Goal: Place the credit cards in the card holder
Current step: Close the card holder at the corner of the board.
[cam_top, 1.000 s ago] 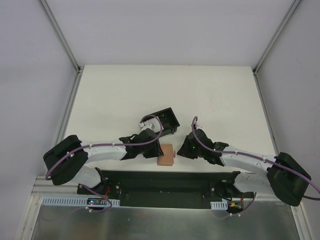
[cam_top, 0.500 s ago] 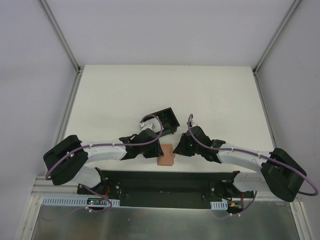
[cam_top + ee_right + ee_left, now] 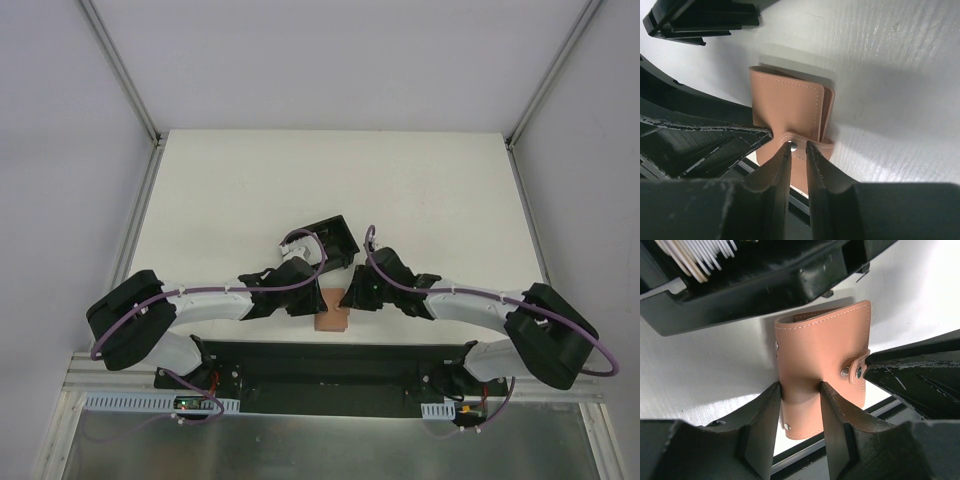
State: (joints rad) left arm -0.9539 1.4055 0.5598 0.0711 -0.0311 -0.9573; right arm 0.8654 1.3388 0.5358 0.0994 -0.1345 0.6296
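At the near edge of the worktop (image 3: 420,190), just in front of the black box (image 3: 335,240), your left pincer (image 3: 800,390) is clamping the card holder (image 3: 820,345). Your right pincer (image 3: 797,148) is slightly open at the snap tab (image 3: 855,372), so you should be about to peel it off its stud while bracing with the left.

both arms angled inward, left hand (image 3: 800,405) clamped, right hand (image 3: 797,150) slightly open

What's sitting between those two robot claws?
The tan card holder: the left gripper clamps it, and the right gripper is at its snap strap. Both wrist views show it.
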